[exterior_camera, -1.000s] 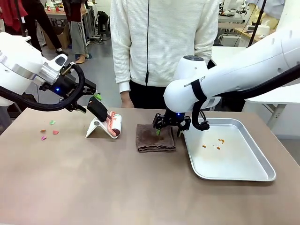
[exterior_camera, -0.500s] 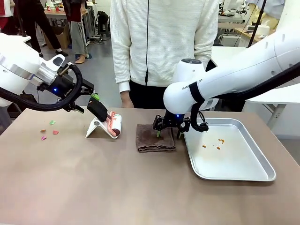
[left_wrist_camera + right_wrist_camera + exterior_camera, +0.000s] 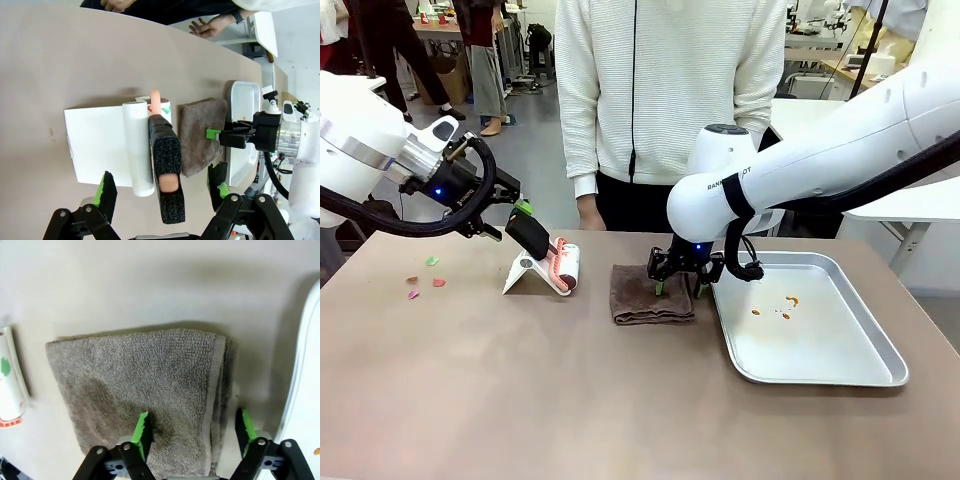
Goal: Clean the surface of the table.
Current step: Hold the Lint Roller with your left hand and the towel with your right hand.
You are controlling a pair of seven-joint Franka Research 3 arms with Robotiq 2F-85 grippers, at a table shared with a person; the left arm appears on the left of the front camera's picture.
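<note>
The brown table (image 3: 520,400) spans the front view, with the silver tray (image 3: 820,345) at two o'clock from its middle, the folded towel (image 3: 640,300) at twelve, the lint roller (image 3: 563,268) at eleven and a few coloured scraps (image 3: 425,280) at ten. Over the last second both arms have barely shifted: the right gripper (image 3: 194,432) has settled, jaws apart, astride the towel's folded edge, while the left gripper (image 3: 161,186) stands wide either side of the roller's black handle (image 3: 167,170) — neither squeezing yet. Both tools look about to be grasped, so cleaning has not begun — the scraps lie untouched.
</note>
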